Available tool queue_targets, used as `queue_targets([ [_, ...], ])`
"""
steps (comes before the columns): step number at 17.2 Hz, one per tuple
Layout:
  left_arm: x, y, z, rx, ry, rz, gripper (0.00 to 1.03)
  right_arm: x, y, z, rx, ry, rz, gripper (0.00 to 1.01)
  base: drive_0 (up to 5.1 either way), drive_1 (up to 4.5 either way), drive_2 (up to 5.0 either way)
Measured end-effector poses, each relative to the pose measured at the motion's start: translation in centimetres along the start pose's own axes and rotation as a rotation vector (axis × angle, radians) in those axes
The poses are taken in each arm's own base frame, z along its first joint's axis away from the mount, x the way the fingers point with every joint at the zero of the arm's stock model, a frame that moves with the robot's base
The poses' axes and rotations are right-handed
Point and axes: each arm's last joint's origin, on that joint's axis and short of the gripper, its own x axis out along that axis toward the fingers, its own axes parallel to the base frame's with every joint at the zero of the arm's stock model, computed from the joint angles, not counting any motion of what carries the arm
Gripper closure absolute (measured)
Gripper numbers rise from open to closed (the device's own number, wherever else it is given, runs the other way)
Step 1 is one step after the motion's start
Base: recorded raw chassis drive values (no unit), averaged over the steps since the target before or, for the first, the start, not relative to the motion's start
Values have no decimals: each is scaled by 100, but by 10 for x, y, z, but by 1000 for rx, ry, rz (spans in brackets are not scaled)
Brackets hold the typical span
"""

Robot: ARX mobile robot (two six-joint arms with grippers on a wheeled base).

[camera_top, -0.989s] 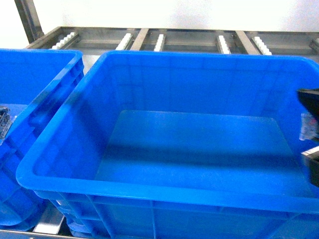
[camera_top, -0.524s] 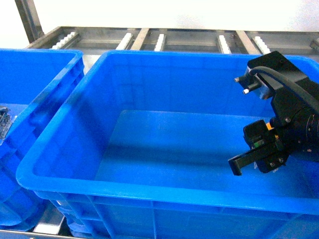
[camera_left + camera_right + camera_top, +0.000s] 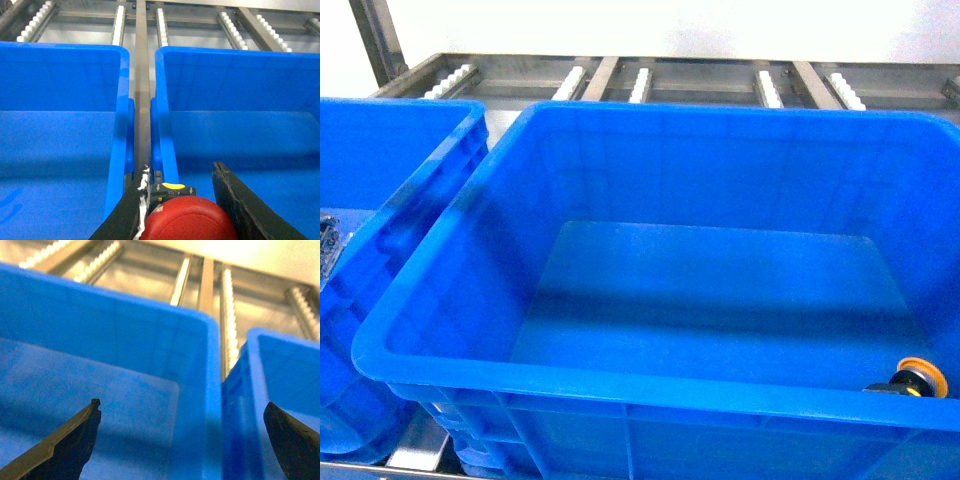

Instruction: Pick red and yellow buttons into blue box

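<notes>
**Yellow button in the box, red button held by the left arm**

On the far left of the head view stands a second blue crate (image 3: 390, 200), cut by the picture edge. This one is not the target, in my judgement, because the yellow button lies in the other one. Behind both crates runs a metal roller rack (image 3: 640, 80).

The left gripper (image 3: 182, 200) shows clearly only in its own wrist view. Its two dark fingers are pressed against the sides of the red button (image 3: 187, 220), one on each side. The button has a wide, glossy red cap. Above the cap a yellow and black collar with small arrows is visible. The gripper hangs near the gap between the two crates, over the left wall of the right one.

The blue box (image 3: 650, 385) fills the middle of the head view. It is deep, with a thick rim. The yellow button (image 3: 915, 380) lies in the near right corner of its floor, on its side.

The right gripper (image 3: 182, 440) has its fingers spread wide with nothing between them.

So one button is delivered, I think. The next move calls for carrying the red button a little to the right, well over the box floor, and then letting go.
</notes>
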Motion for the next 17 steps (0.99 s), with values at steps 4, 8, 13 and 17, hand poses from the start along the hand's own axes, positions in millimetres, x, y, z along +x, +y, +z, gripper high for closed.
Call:
queue_targets([
  [4, 0, 0, 0, 0, 0, 0, 72, -75, -41, -16, 69, -204, -191, 3, 0, 0, 0],
  [8, 0, 0, 0, 0, 0, 0, 72, -146, -61, -28, 161, -259, -241, 3, 0, 0, 0],
  [13, 0, 0, 0, 0, 0, 0, 72, -151, -39, -42, 215, -210, -180, 3, 0, 0, 0],
  [17, 3, -3, 5, 1, -2, -17, 72, -151, -39, -42, 216, -209, -187, 3, 0, 0, 0],
])
